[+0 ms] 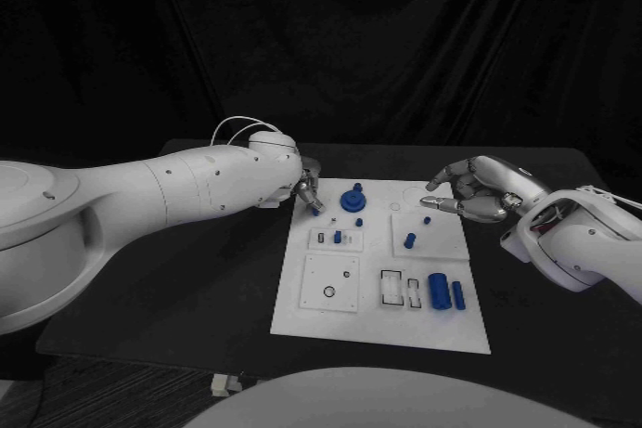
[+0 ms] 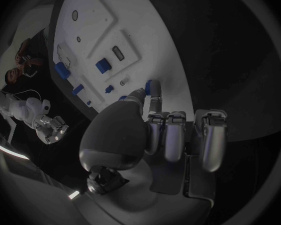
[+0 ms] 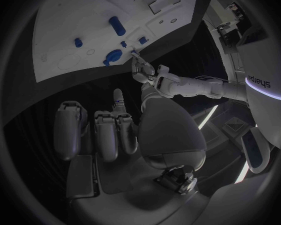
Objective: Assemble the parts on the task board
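Black table (image 1: 174,298), dark curtain behind. Left hand (image 1: 306,185) at the task board (image 1: 381,326) far-left corner, pinching a small blue part (image 1: 315,208) that points down at the board. Round blue part (image 1: 353,200) stands just beside it. Blue cylinders (image 1: 438,291) lie lengthwise near the board's right edge. Right hand (image 1: 475,191) hovers over the far-right corner, fingers curled, holding nothing.

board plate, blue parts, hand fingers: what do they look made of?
Task board: looks like matte white plastic or painted plate, with an even tone and no glare. Blue parts, e.g. the round stepped piece: probably moulded or printed plastic, with uniform saturated colour and a dull sheen. Fingers of the right hand: silver and metallic-looking, with bright highlights; they could be metal or coated plastic.
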`<state>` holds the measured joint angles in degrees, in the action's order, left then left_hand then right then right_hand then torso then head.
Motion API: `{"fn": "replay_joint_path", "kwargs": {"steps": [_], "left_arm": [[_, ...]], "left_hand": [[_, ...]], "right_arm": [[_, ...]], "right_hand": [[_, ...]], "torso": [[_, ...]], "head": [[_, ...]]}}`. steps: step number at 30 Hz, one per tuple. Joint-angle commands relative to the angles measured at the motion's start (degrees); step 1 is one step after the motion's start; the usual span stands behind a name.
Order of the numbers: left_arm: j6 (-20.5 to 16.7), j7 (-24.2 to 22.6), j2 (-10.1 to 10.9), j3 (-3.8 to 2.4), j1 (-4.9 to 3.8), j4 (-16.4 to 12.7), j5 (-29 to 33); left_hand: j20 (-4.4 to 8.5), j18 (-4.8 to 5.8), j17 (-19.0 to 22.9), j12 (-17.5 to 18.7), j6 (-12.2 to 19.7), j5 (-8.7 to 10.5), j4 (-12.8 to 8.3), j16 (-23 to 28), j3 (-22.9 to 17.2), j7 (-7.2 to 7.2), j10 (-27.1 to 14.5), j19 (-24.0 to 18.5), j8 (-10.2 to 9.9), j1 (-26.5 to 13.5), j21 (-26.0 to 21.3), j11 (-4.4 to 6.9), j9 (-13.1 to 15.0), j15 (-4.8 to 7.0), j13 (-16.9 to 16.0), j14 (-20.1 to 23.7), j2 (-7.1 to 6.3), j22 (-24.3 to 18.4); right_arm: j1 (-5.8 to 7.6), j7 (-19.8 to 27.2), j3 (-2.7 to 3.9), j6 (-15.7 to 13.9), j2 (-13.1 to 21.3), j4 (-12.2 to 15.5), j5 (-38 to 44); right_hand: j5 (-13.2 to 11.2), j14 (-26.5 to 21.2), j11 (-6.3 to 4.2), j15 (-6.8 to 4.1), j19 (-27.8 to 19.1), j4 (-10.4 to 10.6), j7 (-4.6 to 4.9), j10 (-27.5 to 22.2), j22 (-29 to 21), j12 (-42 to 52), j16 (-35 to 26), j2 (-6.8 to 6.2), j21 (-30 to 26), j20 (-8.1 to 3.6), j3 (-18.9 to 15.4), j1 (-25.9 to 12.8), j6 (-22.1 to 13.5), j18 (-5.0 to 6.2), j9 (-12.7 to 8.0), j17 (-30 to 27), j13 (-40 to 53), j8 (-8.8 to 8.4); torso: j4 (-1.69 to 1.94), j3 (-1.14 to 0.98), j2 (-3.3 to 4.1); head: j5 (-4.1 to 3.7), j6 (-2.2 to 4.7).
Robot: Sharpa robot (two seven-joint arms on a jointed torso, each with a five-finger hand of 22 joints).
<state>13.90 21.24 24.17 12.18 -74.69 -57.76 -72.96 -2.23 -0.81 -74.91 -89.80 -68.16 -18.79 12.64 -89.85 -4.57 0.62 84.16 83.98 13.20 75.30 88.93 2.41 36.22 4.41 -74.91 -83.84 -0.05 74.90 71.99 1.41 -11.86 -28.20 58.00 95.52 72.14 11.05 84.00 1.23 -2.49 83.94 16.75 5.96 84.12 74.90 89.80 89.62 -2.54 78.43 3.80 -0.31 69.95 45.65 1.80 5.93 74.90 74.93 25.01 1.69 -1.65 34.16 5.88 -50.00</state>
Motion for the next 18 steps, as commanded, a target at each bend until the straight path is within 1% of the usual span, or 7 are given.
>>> {"fn": "replay_joint_path", "kwargs": {"steps": [1,6,10,12,14,18], "left_arm": [[-0.6,-1.1,-0.1,-0.04,0.13,0.0,0.3],[-1.4,-0.9,0.1,-0.04,0.14,-0.3,0.3],[-3.0,-0.1,0.8,-0.04,0.14,-1.3,0.3],[-3.9,0.5,1.3,-0.05,0.14,-2.1,0.3],[-4.9,1.5,2.1,-0.05,0.13,-3.3,0.3],[-6.8,3.0,3.8,-0.06,0.08,-5.9,0.3]], "left_hand": [[0.49,0.32,-15.1,-0.2,0.4,-0.53,-0.4,-0.2,-1.3,-0.12,5.8,4.5,-0.4,0.7,-0.5,0.38,0.2,0.40,-15.1,-6.2,-0.40,14.4],[0.47,0.32,-15.1,-0.2,0.3,-1.08,-1.0,-0.2,-3.4,-0.10,5.8,4.5,-0.6,1.1,-0.5,0.35,0.5,0.37,-15.1,-6.2,-1.09,14.4],[0.50,0.31,-15.1,-0.2,0.2,-1.29,-1.4,-0.2,-5.2,-0.12,5.8,4.5,-0.6,1.1,-0.5,0.39,0.8,0.36,-15.1,-6.2,-1.77,14.4],[0.50,0.28,-15.1,-0.2,0.1,-1.42,-1.7,-0.2,-6.4,-0.13,5.8,4.4,-0.7,1.0,-0.6,0.39,1.0,0.40,-15.1,-6.2,-2.24,14.4],[0.50,0.27,-15.1,-0.2,0.1,-1.47,-1.8,-0.2,-7.0,-0.11,5.8,4.4,-0.7,0.9,-0.6,0.40,1.1,0.44,-15.1,-6.2,-2.46,14.4],[0.56,0.22,-15.1,-0.2,-0.1,-1.51,-2.2,-0.2,-9.1,-0.12,5.8,4.3,-0.7,0.4,-0.8,0.45,1.5,0.51,-15.1,-6.2,-3.31,14.3]], "right_arm": [[-0.15,-0.8,0.04,0.0,0.1,0.1,0.1],[-0.15,-0.8,0.04,0.0,0.2,0.1,0.1],[-0.16,-0.9,0.04,0.0,0.2,0.1,0.1],[-0.16,-0.9,0.04,0.0,0.2,0.1,0.1],[-0.17,-0.9,0.04,0.0,0.2,0.1,0.1],[-0.18,-0.9,0.04,0.0,0.1,0.0,0.1]], "right_hand": [[0.2,5.7,0.10,0.05,0.2,-0.2,0.10,5.9,11.1,0.2,-0.3,0.55,-0.2,0.06,0.1,0.2,0.3,1.17,-0.1,13.9,15.1,-0.13],[0.2,5.7,0.11,0.06,0.2,-0.2,0.11,5.9,11.1,0.2,-0.3,0.55,-0.2,0.06,0.1,0.3,0.3,1.16,-0.1,13.9,15.1,-0.13],[0.2,5.7,0.11,0.06,0.2,-0.2,0.11,5.9,11.1,0.2,-0.3,0.55,-0.2,0.06,0.1,0.3,0.3,1.16,-0.1,13.9,15.1,-0.13],[0.3,5.7,0.12,0.07,0.2,-0.3,0.11,5.9,11.1,0.2,-0.4,0.54,-0.3,0.06,0.1,0.4,0.3,1.19,-0.1,13.9,15.1,-0.13],[0.3,5.7,0.12,0.07,0.2,-0.3,0.11,5.9,11.1,0.2,-0.4,0.54,-0.3,0.06,0.1,0.4,0.3,1.19,-0.1,13.9,15.1,-0.13],[0.3,5.7,0.12,0.07,0.2,-0.3,0.12,5.9,11.1,0.2,-0.4,0.54,-0.3,0.07,0.1,0.4,0.3,1.19,-0.1,13.9,15.1,-0.13]], "torso": [[0.01,-0.01,0.00],[0.01,0.00,0.00],[0.01,-0.01,0.00],[0.01,-0.01,0.00],[0.01,0.00,0.00],[0.01,0.00,0.00]], "head": [[-0.03,0.00],[0.05,0.00],[0.23,0.00],[0.28,0.00],[0.36,0.00],[0.43,0.00]]}}
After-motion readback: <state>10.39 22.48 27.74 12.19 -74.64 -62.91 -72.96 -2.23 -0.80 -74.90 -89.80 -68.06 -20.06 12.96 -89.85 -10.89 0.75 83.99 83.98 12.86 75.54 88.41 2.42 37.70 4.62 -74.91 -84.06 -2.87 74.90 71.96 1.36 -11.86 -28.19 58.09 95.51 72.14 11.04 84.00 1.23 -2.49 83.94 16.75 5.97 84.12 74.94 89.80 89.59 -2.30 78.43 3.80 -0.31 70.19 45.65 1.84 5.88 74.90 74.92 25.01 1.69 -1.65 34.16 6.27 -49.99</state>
